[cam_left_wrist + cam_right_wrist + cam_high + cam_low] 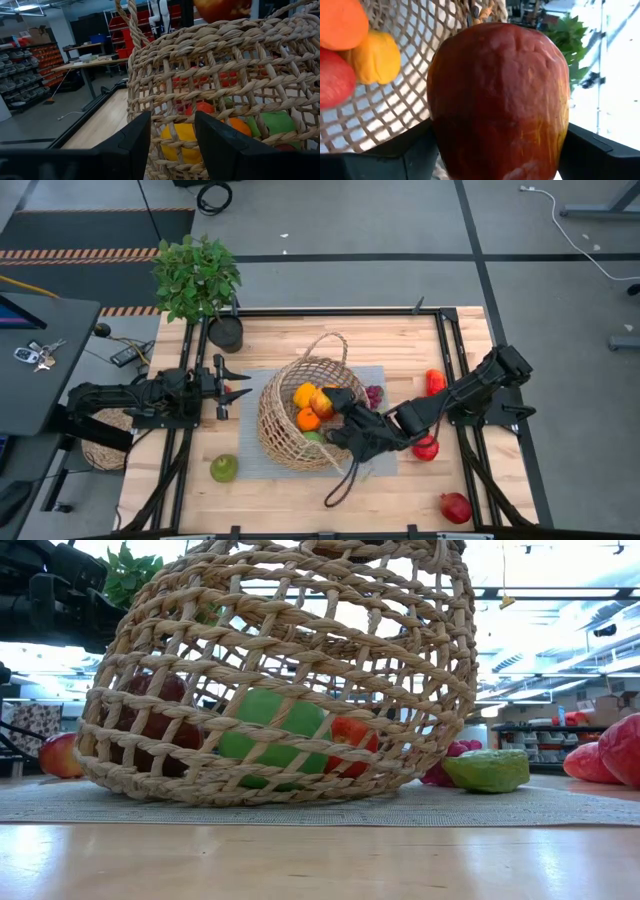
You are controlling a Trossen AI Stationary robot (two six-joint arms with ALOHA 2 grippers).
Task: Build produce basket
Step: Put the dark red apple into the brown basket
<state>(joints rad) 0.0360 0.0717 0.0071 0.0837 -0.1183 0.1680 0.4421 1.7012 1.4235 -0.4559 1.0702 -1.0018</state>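
The right gripper [345,412] is at the mouth of the basket [290,420], which stands upright on a grey mat [250,455] in the middle of the tabletop [400,495]. Its fingers [600,152] are spread wide around a dark red apple [497,100], one on each side and in contact with it; beyond the fingers, inside the basket, lie an orange [342,22], a yellow fruit [376,57] and a red fruit [335,77]. The left gripper [232,387] waits just outside the woven wall on the basket's far side, apart from it, with its fingers [132,142] partly open and holding nothing. Outside the basket, a green apple [223,468] lies near the left fingers, while purple grapes [373,395], a red pepper [434,382] and a pomegranate [455,506] lie around the right arm.
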